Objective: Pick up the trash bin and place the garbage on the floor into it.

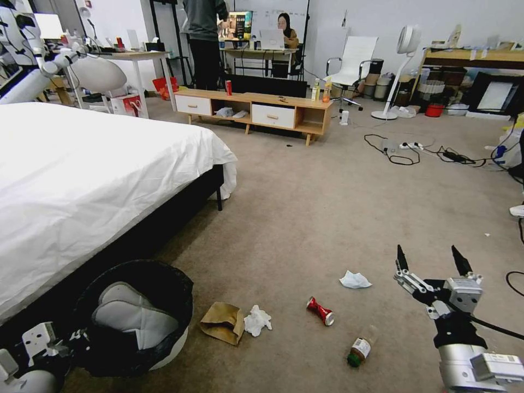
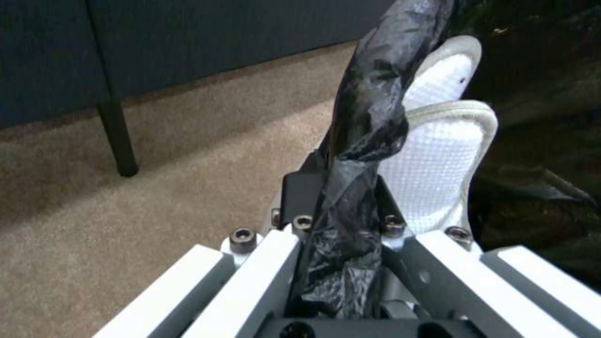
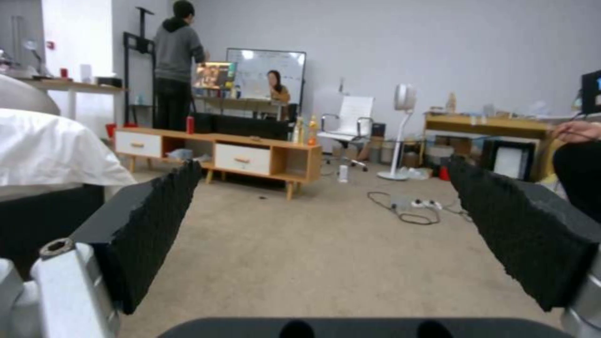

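Bin (image 1: 143, 321) sits at the lower left of the head view, tilted toward the camera, beside the dark bed frame (image 1: 164, 218) and over the carpet (image 1: 305, 207). Its black bag (image 1: 164, 284) lines the rim, and white padded slippers (image 1: 128, 319) lie inside. The left gripper (image 1: 71, 341) is at the bin's near edge; in the left wrist view its fingers (image 2: 300, 188) are pinched on the bag-wrapped rim (image 2: 369, 112), with the slippers (image 2: 438, 155) just past it inside the bin.

Garbage lies scattered on the carpet to the right of the bin. A brown paper bag (image 1: 224, 323) is nearest, and a crumpled white tissue (image 1: 256, 320) touches its right side. A crushed red can (image 1: 320, 311) lies farther right, a small bottle (image 1: 360, 348) with a green cap lies nearer the camera, and a second tissue (image 1: 355, 280) lies beyond the can.

The right gripper (image 1: 431, 261) hovers above the carpet at the lower right, right of the can and bottle, jaws spread wide and holding nothing. In the right wrist view its black pads (image 3: 150, 220) frame the open carpet (image 3: 326, 253) and a low wooden cabinet (image 3: 250, 157) across the room.
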Robot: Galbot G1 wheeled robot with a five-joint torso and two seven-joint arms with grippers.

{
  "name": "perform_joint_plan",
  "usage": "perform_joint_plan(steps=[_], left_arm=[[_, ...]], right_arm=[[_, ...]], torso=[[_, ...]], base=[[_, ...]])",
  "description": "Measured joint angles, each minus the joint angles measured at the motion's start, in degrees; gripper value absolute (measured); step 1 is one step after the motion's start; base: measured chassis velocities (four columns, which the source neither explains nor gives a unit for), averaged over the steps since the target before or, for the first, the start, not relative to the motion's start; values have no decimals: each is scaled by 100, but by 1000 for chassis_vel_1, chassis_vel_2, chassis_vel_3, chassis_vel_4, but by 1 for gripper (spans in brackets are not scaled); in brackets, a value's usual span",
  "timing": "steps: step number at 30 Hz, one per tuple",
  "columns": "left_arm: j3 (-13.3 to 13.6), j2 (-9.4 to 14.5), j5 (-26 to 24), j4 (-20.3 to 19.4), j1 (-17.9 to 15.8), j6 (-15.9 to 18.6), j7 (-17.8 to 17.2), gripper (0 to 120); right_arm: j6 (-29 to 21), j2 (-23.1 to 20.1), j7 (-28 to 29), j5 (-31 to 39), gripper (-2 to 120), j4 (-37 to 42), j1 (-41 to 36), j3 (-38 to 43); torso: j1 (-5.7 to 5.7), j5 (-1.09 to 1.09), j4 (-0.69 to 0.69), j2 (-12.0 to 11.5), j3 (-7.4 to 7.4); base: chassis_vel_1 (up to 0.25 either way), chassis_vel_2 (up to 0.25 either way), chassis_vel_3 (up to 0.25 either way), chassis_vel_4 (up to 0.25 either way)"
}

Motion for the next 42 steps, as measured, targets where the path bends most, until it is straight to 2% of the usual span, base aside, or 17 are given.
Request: perform_joint_plan(steps=[42], left_arm=[[30, -56, 53, -6, 32, 0, 17, 2]], right_arm=[[38, 12, -42, -76, 100, -67, 34, 6]], torso=[[0, 0, 0, 0, 0]], base=[[2, 1, 2, 3]])
